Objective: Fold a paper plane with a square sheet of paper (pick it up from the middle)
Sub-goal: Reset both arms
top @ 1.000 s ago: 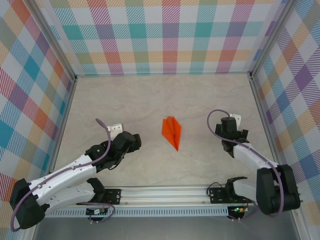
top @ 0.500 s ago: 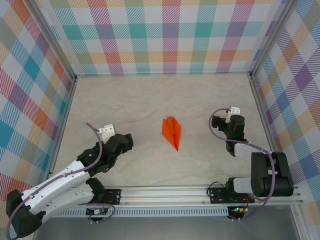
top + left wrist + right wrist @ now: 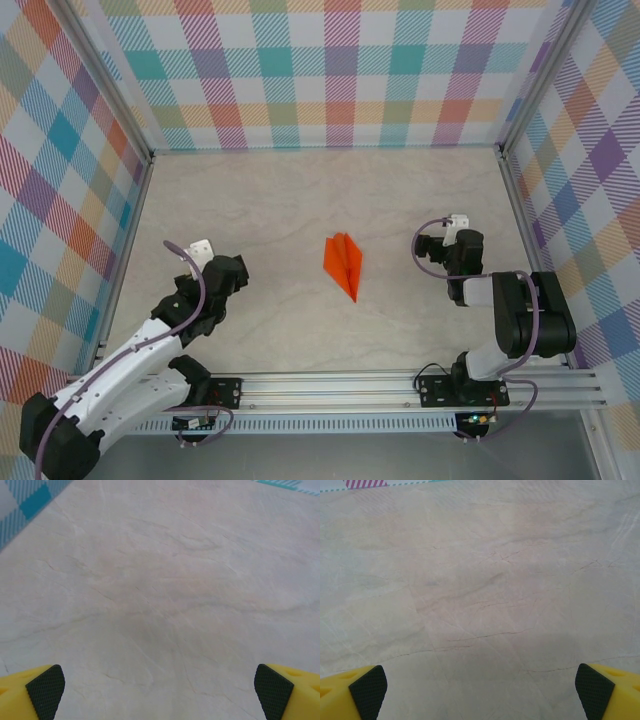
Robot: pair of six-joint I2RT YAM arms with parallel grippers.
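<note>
The orange paper plane [image 3: 343, 264] lies flat in the middle of the marble table, a narrow dart with its point toward the near edge. My left gripper [image 3: 218, 275] sits well to its left, drawn back toward the arm's base. My right gripper [image 3: 458, 248] is to the plane's right, also apart from it. In each wrist view the yellow fingers with black pads [image 3: 46, 690] [image 3: 368, 690] stand wide apart at the bottom corners, with bare table between them. Both grippers are open and hold nothing.
Plaid walls enclose the table on three sides, with metal posts at the back corners [image 3: 150, 155]. An aluminium rail [image 3: 330, 385] runs along the near edge, carrying both arm bases. A plaid wall strip shows at the top of the right wrist view [image 3: 365, 484].
Both arms have shifted: the left gripper moved left and toward its base, the right arm folded in over its base. The plane has not moved.
</note>
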